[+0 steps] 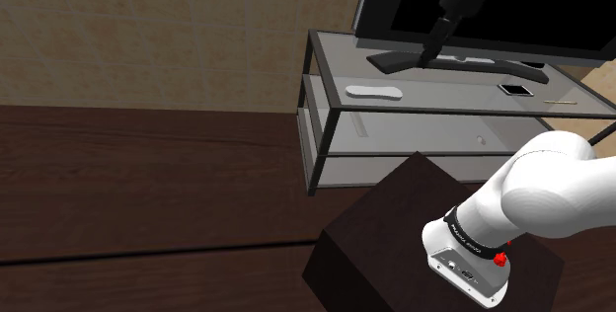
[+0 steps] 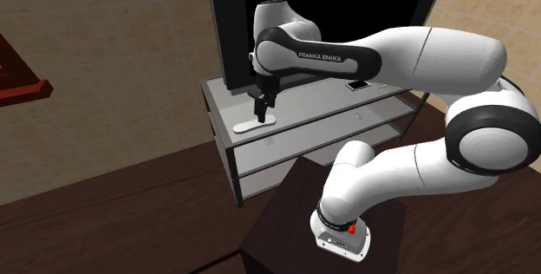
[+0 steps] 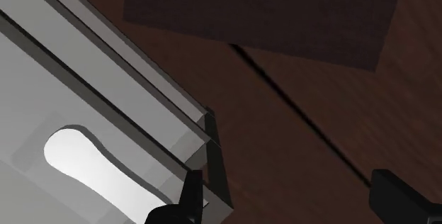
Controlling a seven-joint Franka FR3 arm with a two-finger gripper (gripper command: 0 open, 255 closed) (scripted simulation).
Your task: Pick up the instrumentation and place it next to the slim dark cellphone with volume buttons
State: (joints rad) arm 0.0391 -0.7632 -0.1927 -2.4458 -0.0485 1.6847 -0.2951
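Hovering open and empty, your gripper (image 1: 427, 60) has the white instrumentation (image 1: 373, 93) toward the shoulder view's left, long axis along the shelf (image 1: 444, 100).

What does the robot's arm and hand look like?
The arm is white, round and chunky, with dark joints. A dark band reads FRANKA EMIKA in white letters. Near its base sits a small red button. The gripper is all black, with two thin fingers.
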